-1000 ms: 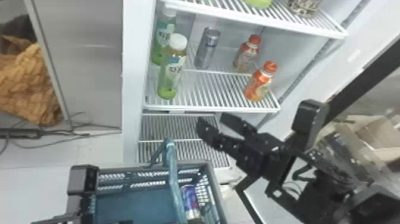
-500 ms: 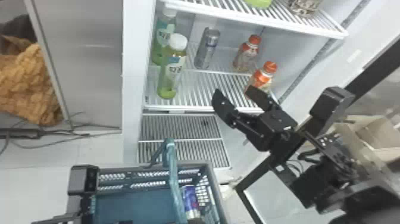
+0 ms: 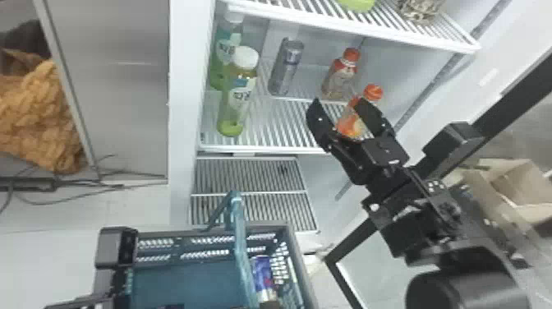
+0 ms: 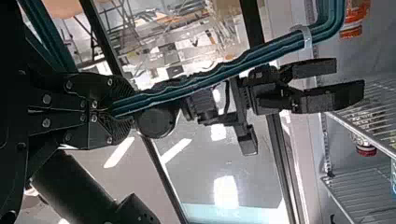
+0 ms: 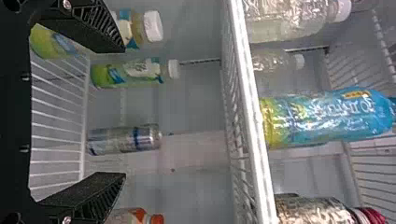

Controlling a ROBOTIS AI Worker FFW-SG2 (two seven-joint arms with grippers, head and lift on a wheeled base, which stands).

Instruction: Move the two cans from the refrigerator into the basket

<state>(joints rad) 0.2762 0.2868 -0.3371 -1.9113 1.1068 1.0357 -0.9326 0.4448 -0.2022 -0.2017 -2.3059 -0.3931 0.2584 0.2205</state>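
The right gripper (image 3: 339,104) is spread wide; the smooth, cylindrical silver can (image 3: 286,68) stands upright beyond it, apart, on the wire shelf (image 3: 263,149). 1 blue can (image 3: 263,273) sits in the perforated basket (image 3: 294,246), whose teal handle (image 3: 243,250) the left gripper (image 3: 117,246) pinches. 2 green bottles (image 3: 235,102) and 2 orange-capped bottles (image 3: 343,74) flank the silver can.

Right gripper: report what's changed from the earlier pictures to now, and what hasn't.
The right gripper has moved forward and to the right, from in front of the lower racks up to the shelf, where it now partly covers the nearer orange-capped bottle. It took hold of nothing. The silver can, the basket and the blue can inside it stayed put.
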